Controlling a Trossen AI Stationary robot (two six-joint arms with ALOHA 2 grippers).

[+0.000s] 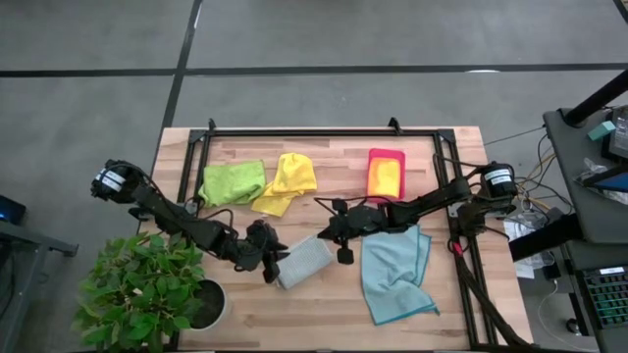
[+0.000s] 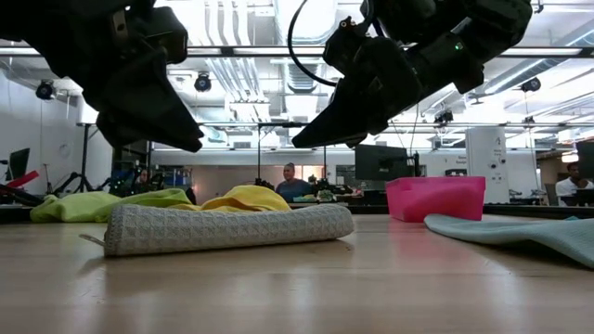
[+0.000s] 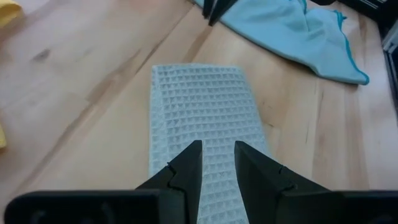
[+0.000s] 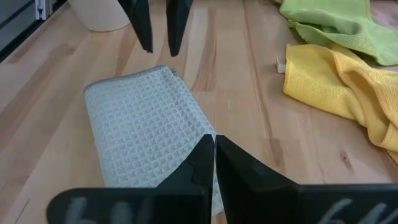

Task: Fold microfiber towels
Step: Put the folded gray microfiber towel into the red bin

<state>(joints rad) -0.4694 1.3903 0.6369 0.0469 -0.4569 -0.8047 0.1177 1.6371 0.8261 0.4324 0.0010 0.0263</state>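
Grey towel [image 1: 303, 261] lay folded on table [image 1: 324, 314], near front middle, between both grippers. Left gripper [image 3: 217, 152] hovered above one end, fingers slightly apart, grasping nothing. Right gripper [image 4: 214, 146] hovered above other end, fingers clenched, empty. Blue towel [image 1: 394, 273] lay unfolded beside; green towel [image 1: 233, 181] and yellow towel [image 1: 287, 183] farther back.

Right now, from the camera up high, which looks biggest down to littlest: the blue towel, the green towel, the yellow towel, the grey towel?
1. Light blue towel, clearly biggest.
2. Green towel and yellow towel: too alike to rank.
3. Folded grey towel, smallest.
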